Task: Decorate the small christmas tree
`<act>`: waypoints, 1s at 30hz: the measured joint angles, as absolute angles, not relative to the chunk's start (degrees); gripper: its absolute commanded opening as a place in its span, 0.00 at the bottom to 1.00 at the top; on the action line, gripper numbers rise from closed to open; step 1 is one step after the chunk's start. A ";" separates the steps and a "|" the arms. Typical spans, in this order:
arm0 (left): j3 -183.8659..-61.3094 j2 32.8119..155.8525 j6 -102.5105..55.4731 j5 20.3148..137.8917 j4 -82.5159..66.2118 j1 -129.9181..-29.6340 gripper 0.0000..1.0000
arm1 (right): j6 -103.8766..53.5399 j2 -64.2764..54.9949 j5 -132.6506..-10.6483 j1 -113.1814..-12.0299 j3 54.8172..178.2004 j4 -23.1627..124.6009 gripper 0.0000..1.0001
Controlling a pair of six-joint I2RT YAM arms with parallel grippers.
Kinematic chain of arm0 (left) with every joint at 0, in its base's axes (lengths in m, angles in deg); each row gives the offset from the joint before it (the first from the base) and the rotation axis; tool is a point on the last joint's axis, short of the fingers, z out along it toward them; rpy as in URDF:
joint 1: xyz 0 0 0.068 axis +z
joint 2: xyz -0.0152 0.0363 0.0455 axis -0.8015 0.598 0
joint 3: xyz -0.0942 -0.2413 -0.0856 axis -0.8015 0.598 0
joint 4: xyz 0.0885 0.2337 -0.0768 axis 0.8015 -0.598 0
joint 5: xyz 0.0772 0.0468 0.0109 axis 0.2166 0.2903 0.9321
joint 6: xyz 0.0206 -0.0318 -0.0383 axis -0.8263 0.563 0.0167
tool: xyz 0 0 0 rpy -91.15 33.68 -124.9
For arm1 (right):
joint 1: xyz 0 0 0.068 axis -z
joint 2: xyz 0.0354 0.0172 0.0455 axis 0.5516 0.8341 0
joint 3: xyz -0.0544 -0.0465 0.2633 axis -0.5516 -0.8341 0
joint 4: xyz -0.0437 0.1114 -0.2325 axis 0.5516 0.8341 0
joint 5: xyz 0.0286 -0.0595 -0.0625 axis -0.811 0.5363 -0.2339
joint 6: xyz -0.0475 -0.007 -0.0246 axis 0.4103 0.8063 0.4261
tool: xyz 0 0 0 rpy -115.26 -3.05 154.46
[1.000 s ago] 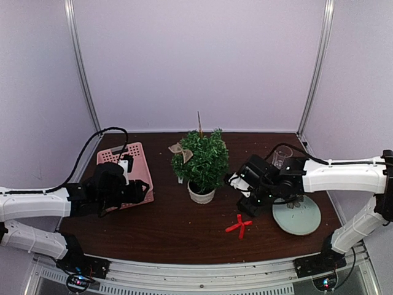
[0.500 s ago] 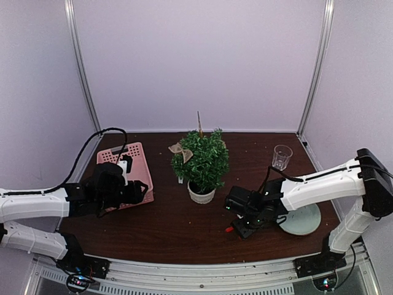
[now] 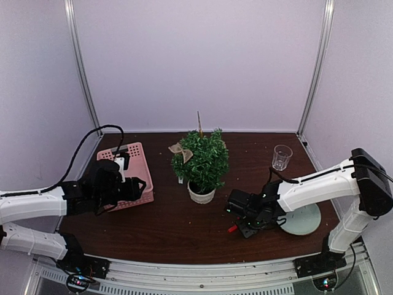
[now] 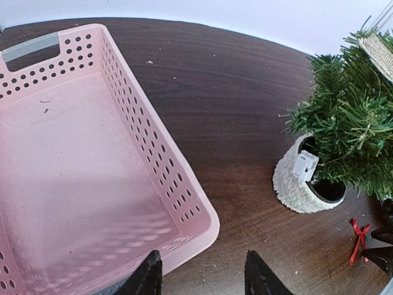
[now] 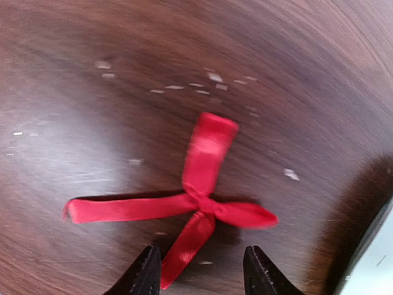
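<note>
table (image 3: 184,236): dark brown wood; everything else is carried on it.
pink basket (image 3: 140,161): placed at the far left, perforated walls, a grey handle at one end; nothing but a few specks is seen inside.
small christmas tree (image 3: 204,158): stood upright at the middle of the table, toward the far side, just right of the pink basket and apart from it; a thin stick is seen rising from its top.
plate (image 3: 308,222): pale and round, laid flat at the near right.
white pot (image 3: 201,195): rough-textured; the tree is held in it, and a small white tag (image 4: 305,166) is fixed at its rim.
left gripper (image 4: 199,271): held over the near right corner of the basket; its jaws are parted about halfway and nothing is gripped.
right gripper (image 5: 199,265): lowered close to the table, near and right of the tree, just left of the plate; its jaws are parted on either side of one ribbon tail, and no clamping is seen.
glass (image 3: 282,157): clear, stood upright at the far right.
burlap bow (image 3: 180,149): hung on the tree's upper left.
red bow (image 5: 202,198): laid flat on the table under the right gripper.
</note>
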State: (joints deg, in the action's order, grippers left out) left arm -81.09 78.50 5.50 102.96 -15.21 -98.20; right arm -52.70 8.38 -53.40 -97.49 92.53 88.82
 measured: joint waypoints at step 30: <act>-81.07 79.15 4.91 99.16 -14.46 -93.81 0.45 | -39.33 4.78 -65.13 -85.75 91.55 85.48 0.21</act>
State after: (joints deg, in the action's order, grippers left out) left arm -81.07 79.15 4.91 99.16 -14.46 -93.81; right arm -39.33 4.78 -65.13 -85.75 91.55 85.48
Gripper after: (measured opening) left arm 0.450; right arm 0.247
